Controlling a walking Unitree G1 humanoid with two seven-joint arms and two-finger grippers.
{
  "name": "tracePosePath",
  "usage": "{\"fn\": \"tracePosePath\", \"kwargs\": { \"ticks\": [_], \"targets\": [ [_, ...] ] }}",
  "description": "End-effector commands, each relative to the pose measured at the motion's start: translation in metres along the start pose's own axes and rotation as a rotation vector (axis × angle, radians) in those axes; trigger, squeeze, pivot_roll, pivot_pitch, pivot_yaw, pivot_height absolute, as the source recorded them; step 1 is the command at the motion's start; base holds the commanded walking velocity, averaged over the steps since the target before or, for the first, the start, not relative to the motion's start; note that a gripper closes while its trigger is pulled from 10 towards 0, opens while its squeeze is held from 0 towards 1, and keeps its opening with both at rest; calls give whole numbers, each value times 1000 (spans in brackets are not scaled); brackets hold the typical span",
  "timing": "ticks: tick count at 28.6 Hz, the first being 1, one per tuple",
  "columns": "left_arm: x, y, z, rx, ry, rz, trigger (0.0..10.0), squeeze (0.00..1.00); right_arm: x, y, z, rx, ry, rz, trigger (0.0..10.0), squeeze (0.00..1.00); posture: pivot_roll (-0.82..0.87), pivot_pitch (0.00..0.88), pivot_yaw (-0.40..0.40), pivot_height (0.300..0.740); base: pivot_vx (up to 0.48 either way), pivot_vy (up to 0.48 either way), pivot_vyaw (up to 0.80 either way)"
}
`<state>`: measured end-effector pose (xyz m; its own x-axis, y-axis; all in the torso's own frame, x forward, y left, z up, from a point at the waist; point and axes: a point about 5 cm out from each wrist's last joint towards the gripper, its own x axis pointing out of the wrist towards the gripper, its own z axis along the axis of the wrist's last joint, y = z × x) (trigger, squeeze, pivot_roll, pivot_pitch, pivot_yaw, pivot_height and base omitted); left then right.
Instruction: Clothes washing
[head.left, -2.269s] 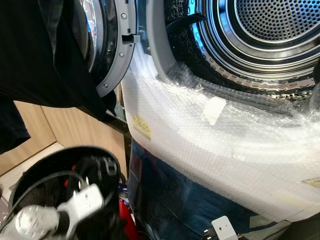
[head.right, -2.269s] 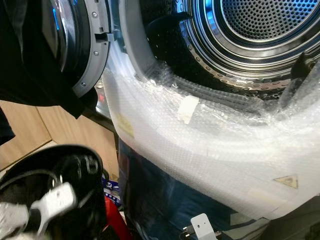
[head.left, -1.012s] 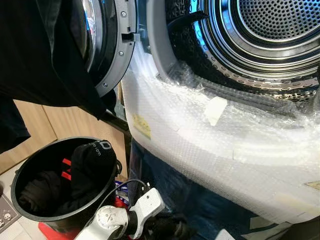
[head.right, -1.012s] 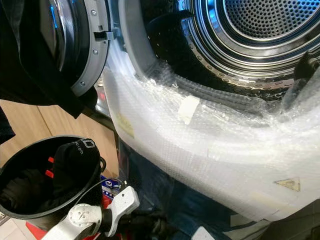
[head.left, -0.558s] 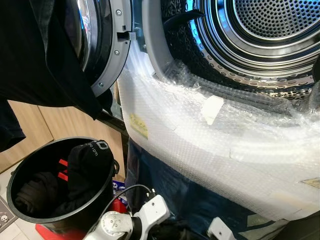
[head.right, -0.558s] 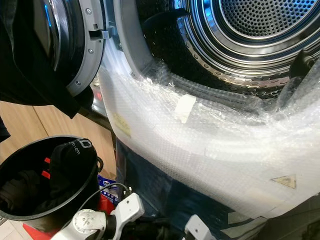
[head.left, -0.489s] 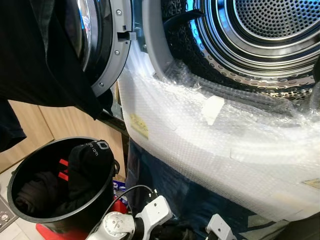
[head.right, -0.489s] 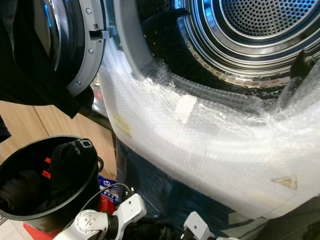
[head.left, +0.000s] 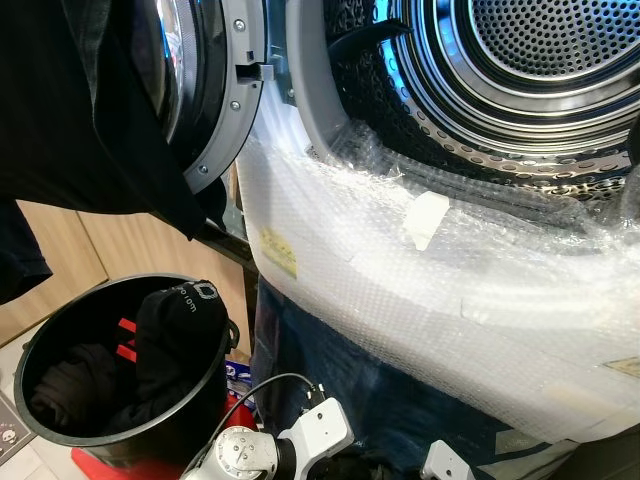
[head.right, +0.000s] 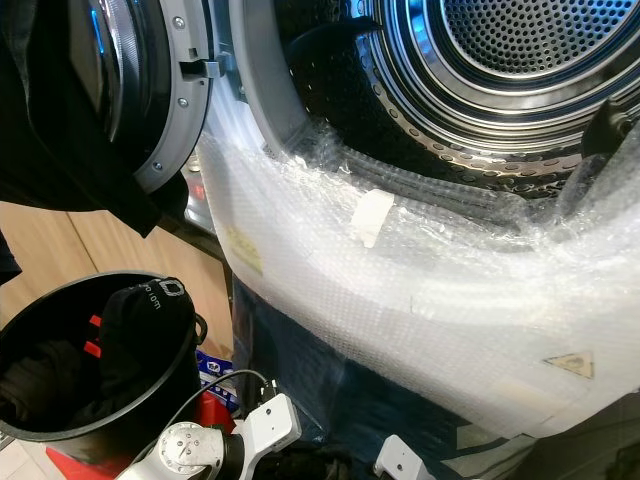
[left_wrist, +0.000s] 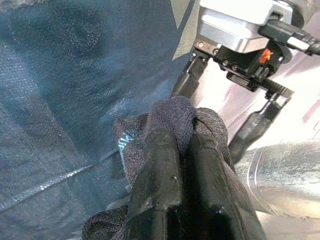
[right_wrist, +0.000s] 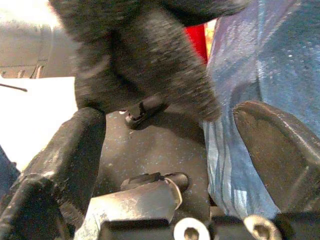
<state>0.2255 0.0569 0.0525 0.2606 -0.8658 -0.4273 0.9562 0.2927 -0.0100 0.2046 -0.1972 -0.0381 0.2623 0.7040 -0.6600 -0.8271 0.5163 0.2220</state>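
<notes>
Currently, loading step: left end effector clamped on dark sock, right end effector spread wide beside it; next, a lift into the drum.

Glossy steel drum, fuzzy knit cloth

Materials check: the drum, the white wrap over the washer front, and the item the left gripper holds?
Drum: polished metal, likely stainless; mirror-like reflections and punched holes.
Wrap: clear plastic bubble wrap, glossy, with a fine grid of bubbles.
Item in the left gripper: dark knit fabric, matte and fuzzy, probably a sock; its fibre cannot be told.
</notes>
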Motion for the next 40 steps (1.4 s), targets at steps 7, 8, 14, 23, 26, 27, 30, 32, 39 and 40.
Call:
{"fn": "tracePosePath", "kwargs": {
  "ticks": [7,8,14,23,26,27,30,32,39,40],
  "targets": [
    [6,7,6,51,-7,48,10000,0,1,-4,14,-25,-38,23,10000,1000,192,9,-78,740,0,0,0],
    [7,9,6,57,0,59,10000,0,2,-3,14,-18,-41,27,10000,1000,196,13,-79,740,0,0,0],
    [14,18,17,49,-39,107,10000,0,12,0,21,12,-63,23,10000,635,196,21,-82,740,0,0,0],
    [24,20,25,53,-72,120,10000,0,17,-3,26,113,-112,-27,10000,0,194,24,-87,740,0,0,0],
    [25,20,27,48,-80,119,10000,0,20,-6,32,181,-165,-68,10000,0,187,29,-89,740,0,0,0],
    [25,20,27,47,-82,119,10000,0,21,-6,34,205,-183,-77,10000,0,187,29,-89,740,0,0,0],
    [25,20,26,46,-85,122,10000,0,23,-6,36,218,-195,-84,10000,0,181,28,-88,740,0,0,0],
    [26,20,26,44,-87,122,10000,0,25,-3,33,221,-180,-72,10000,0,180,27,-87,740,0,0,0],
    [28,20,27,60,-86,126,10000,0,33,3,29,303,-188,-108,10000,0,185,6,-90,740,0,0,0],
    [28,20,27,60,-86,125,10000,0,33,3,28,315,-196,-108,10000,0,185,6,-90,740,0,0,0]
  ]
}}
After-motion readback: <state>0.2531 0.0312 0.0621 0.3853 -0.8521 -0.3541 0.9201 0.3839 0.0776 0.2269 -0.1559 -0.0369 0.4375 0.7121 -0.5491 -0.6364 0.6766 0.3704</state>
